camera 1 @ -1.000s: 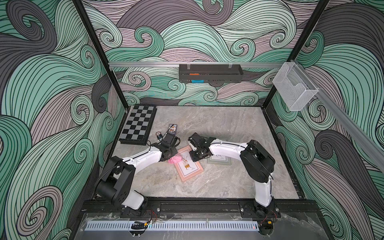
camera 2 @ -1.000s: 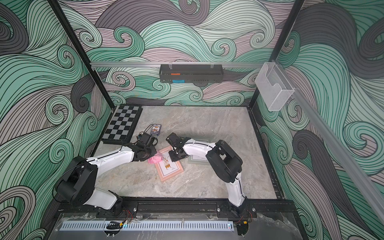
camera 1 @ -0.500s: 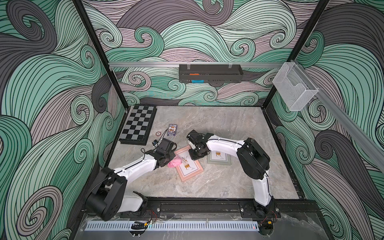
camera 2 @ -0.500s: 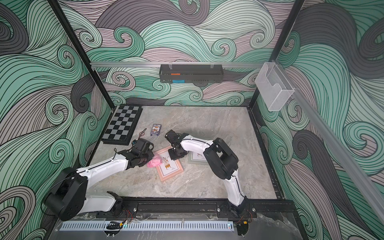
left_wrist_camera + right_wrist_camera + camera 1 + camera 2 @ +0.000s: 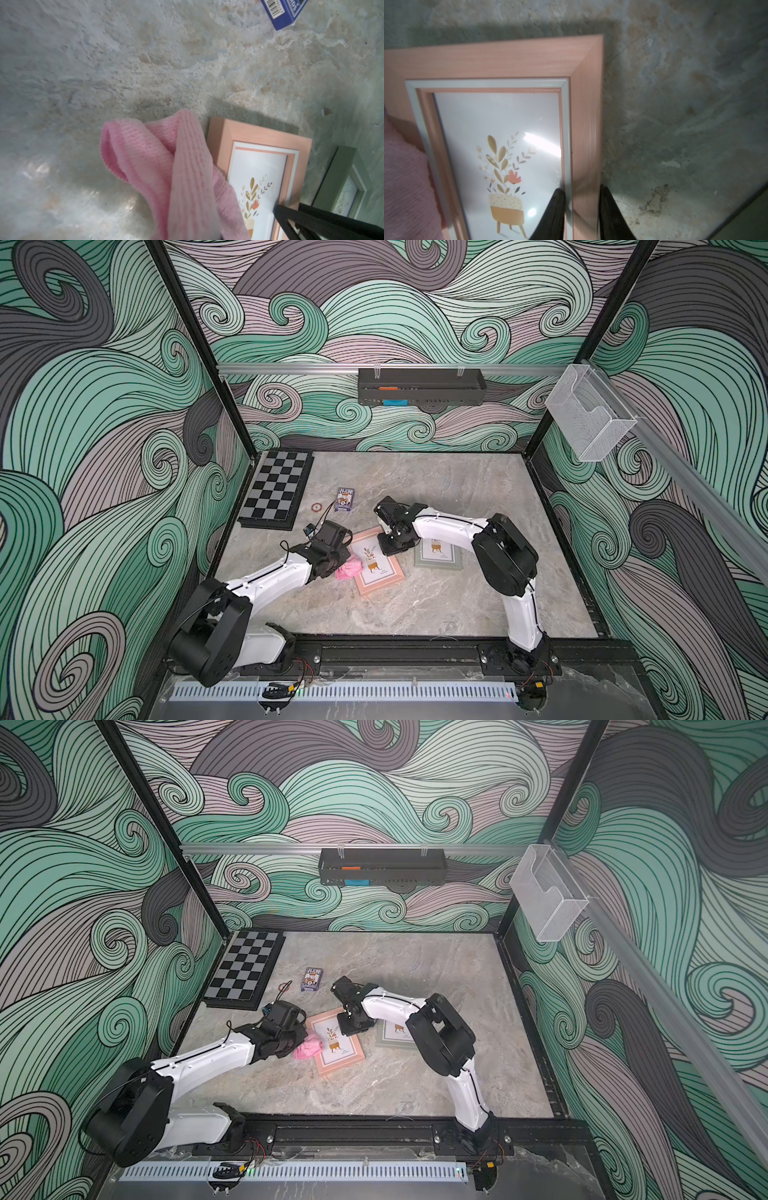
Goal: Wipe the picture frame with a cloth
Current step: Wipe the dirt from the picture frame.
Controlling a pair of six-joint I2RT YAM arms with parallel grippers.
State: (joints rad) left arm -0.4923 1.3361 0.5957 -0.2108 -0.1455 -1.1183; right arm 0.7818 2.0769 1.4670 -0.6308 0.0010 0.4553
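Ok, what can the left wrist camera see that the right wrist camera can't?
Only the left wrist view: the blue cardboard card box with a barcode. Only the right wrist view: the drawn pot's legs and a bright glare on the glass. Both: the soft pink fabric cloth, the pink rectangular picture frame and the grey stone-look tabletop.

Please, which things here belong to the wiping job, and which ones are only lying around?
In the job: pink cloth, held by the left gripper; pink frame, gripped at its edge by the right gripper.
Lying about: green frame, chessboard, card box, small ring.
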